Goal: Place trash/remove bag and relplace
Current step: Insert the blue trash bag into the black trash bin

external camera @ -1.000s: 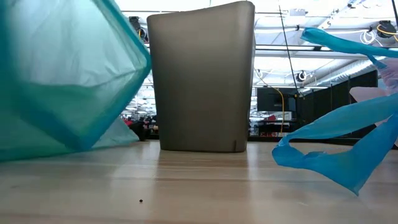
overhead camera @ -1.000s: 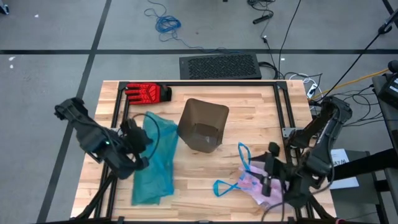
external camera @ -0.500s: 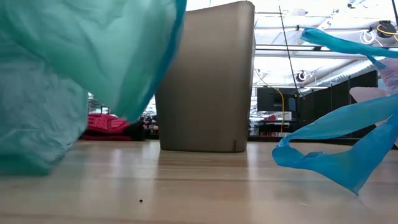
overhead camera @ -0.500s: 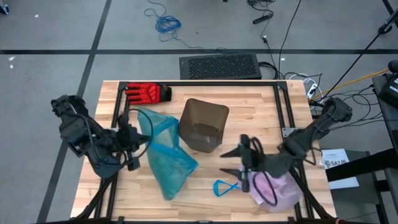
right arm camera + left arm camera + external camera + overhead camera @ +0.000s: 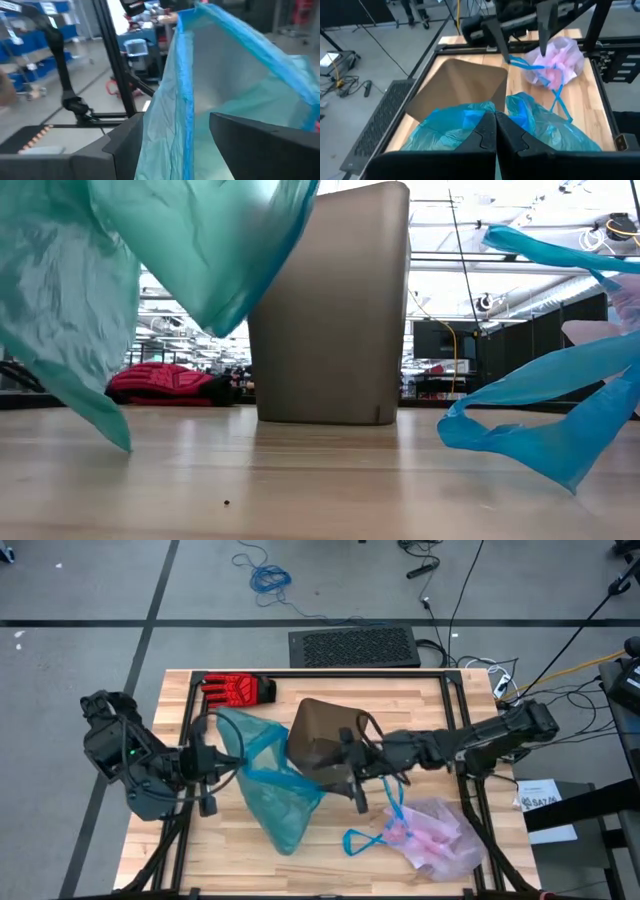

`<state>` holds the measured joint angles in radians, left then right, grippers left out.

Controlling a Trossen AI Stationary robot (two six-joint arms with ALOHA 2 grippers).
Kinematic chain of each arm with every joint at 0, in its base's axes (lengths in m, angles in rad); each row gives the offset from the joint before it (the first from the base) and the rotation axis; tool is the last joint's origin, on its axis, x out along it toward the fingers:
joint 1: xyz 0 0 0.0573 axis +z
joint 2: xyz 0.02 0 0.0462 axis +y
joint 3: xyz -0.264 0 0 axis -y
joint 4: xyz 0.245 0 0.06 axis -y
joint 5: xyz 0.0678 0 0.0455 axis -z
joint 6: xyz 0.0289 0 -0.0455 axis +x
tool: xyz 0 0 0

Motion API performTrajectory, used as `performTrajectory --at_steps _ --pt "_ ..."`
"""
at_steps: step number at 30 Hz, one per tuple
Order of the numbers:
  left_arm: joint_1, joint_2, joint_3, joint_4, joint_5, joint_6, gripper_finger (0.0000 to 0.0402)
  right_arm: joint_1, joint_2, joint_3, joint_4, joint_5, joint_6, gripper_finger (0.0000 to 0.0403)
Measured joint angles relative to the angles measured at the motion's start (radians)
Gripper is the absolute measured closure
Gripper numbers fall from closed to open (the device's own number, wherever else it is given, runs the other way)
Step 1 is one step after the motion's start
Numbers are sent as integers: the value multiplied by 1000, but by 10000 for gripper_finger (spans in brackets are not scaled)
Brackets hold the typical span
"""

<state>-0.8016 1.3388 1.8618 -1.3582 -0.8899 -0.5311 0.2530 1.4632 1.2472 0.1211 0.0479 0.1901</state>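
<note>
The left gripper (image 5: 207,780), fingers pressed together on the rim of the teal-green bag (image 5: 268,790), holds that bag lifted, its body hanging clear of the table (image 5: 330,840) just beside the gripper. Between the two grippers stands the brown bin (image 5: 322,740). The right gripper (image 5: 352,762), fingers spread apart and holding nothing, reaches over the bin's near edge toward the teal-green bag. Behind this gripper, the pink bag (image 5: 440,835) lies crumpled on the table, its blue drawstring loops (image 5: 375,830) trailing toward the bin.
</note>
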Motion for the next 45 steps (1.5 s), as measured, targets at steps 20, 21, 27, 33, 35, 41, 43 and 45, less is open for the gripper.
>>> performTrajectory --at_steps 20,21,27,33,35,41,43,45 --pt "45 0 12 60 -5 120 402 -104 370 313 20 -372 52 173" --pt "47 0 12 61 -5 123 402 -105 388 344 -14 -369 56 185" --pt "50 0 12 91 -24 177 402 -96 429 511 -241 -260 -113 364" --pt "49 -17 12 191 -43 320 402 -92 404 705 -472 -53 -306 400" --pt "49 -21 24 226 -64 391 402 -88 400 796 -545 31 -379 402" --pt "50 -22 90 407 -146 678 402 -85 399 1012 -688 255 -573 403" --pt "50 -22 104 479 -161 778 402 -87 398 1055 -704 326 -636 403" --pt "50 -22 119 540 -178 864 402 -90 398 1080 -709 400 -711 403"
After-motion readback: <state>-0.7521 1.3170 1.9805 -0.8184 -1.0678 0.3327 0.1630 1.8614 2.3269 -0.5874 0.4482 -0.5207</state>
